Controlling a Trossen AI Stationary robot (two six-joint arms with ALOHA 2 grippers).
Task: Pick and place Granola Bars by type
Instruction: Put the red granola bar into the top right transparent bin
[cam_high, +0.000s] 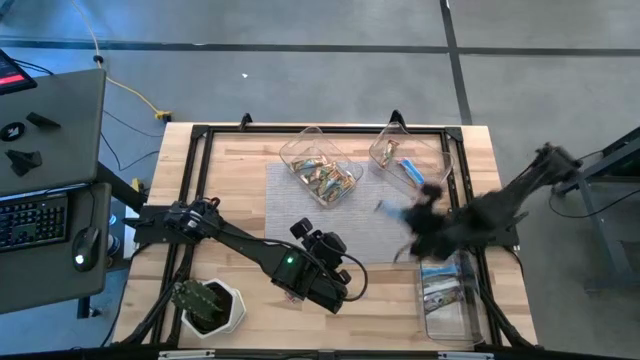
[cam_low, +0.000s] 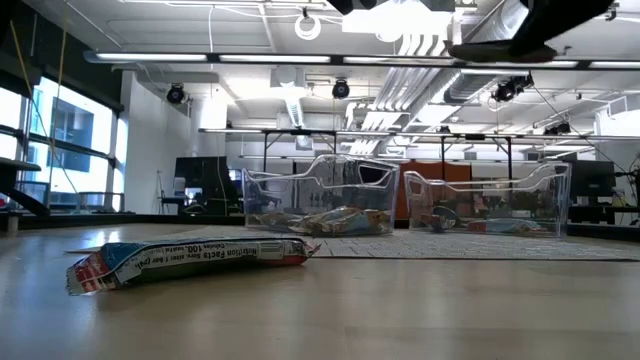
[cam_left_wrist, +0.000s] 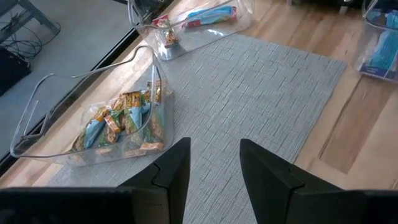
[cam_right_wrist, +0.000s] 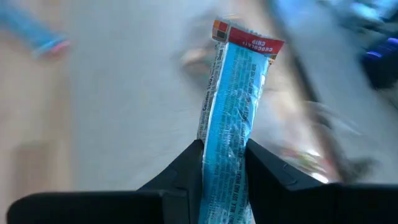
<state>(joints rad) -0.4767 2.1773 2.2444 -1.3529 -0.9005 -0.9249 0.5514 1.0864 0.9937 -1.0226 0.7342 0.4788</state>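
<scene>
My right gripper hovers over the right side of the grey mat, shut on a bright blue granola bar with a red end. My left gripper is open and empty above the mat's near part. Tan and blue bars fill the far-centre clear bin. A few bars lie in the far-right bin, and blue bars in the near-right bin. In the low view a loose bar lies flat on the wood. My right gripper pinches the blue bar between its two fingers at the bar's lower part. The bar runs on along the fingers and stands out past their tips, its red end free. It appears lifted clear of the mat.
A black frame rims the wooden table. A white pot with a plant stands at the near-left corner. A side desk with keyboard and mouse lies left of the table. The mat's middle is bare between the bins.
</scene>
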